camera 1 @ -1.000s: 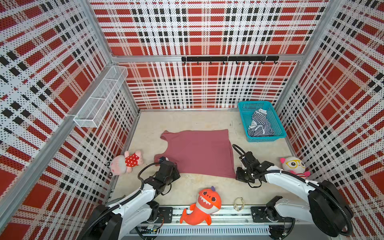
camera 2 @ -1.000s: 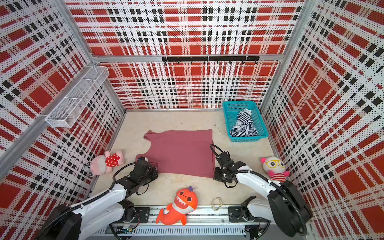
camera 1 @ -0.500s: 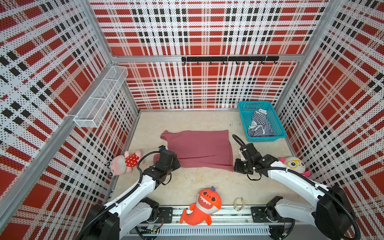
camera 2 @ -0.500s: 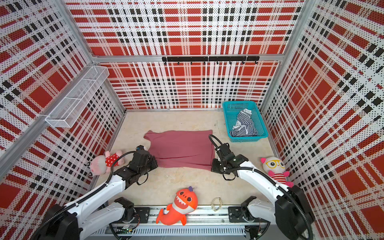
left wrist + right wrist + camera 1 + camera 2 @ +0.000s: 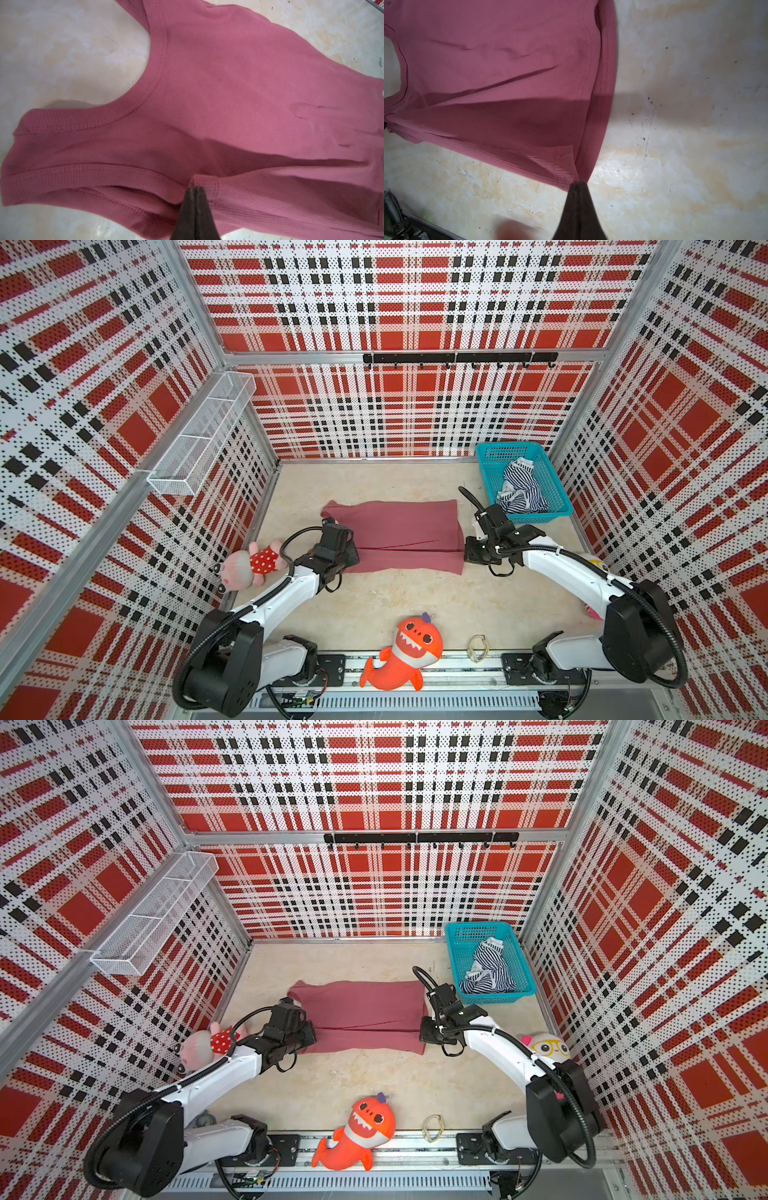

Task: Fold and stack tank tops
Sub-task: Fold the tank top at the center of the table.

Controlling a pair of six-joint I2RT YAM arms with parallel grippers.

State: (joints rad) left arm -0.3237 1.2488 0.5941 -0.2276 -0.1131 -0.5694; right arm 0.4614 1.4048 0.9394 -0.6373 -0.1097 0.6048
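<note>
The maroon-pink tank top [image 5: 399, 526] [image 5: 361, 1011] lies on the beige floor with its near part doubled over, and a crease runs across it. My left gripper [image 5: 349, 551] [image 5: 309, 1033] [image 5: 195, 188] is shut on the tank top's strap end at its left side. At the right side my right gripper [image 5: 469, 549] [image 5: 424, 1032] [image 5: 578, 184] is shut on the bottom corner of the same tank top [image 5: 500, 83]. The striped tank top [image 5: 519, 493] [image 5: 488, 969] lies crumpled in the teal basket [image 5: 540, 515] [image 5: 498, 996] at the back right.
A pink doll [image 5: 249, 564] lies by the left wall and an orange shark plush [image 5: 409, 649] at the front edge. A plush with glasses [image 5: 548, 1046] sits behind the right arm. A small ring [image 5: 478, 647] lies at the front. A wire shelf [image 5: 199, 439] hangs on the left wall.
Both grippers have moved toward the back wall with the tank top's near edge, which now lies folded over, so the cloth is shorter from front to back.
</note>
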